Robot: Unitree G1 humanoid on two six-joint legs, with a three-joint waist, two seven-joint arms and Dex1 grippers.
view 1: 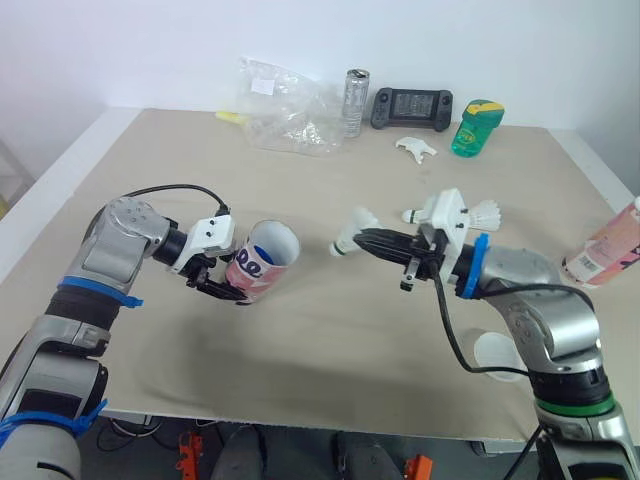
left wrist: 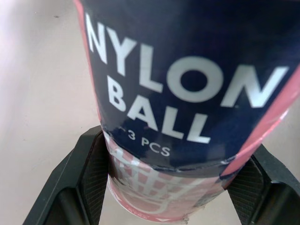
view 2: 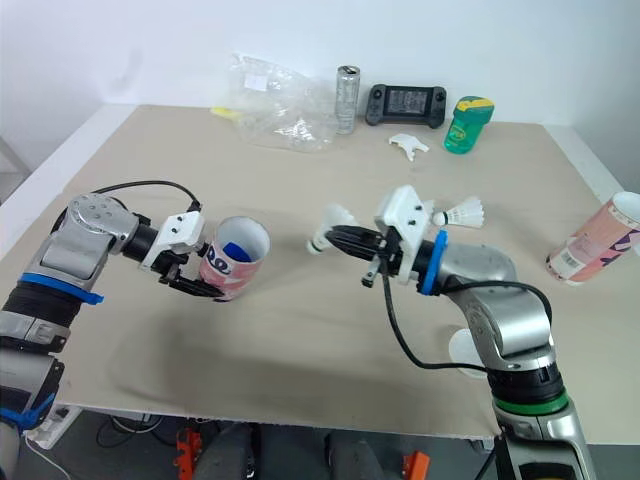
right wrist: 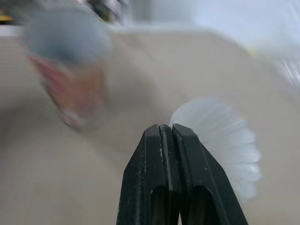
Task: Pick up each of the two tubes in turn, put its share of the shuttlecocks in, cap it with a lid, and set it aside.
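Observation:
My left gripper [view 1: 222, 280] is shut on a pink and navy tube [view 1: 262, 260] marked "NYLON BALL" [left wrist: 187, 93]. It holds the tube tilted just above the table, open mouth turned toward the right arm. My right gripper [view 1: 362, 240] is shut on nothing a short way right of that mouth; the wrist view shows a loose white shuttlecock's skirt [right wrist: 225, 140] beside the closed fingertips. Another shuttlecock [view 1: 486, 212] lies behind the right wrist. The second tube [view 1: 610, 245] stands tilted at the table's right edge. A white lid [view 1: 497, 353] lies under the right forearm.
Along the far edge sit a crumpled plastic bag [view 1: 285, 115], a metal can [view 1: 356, 100], a handheld game console [view 1: 412, 107] and a green bottle [view 1: 477, 127]. A small white object [view 1: 416, 148] lies in front of them. The table's front edge [view 1: 300, 415] is close below both arms.

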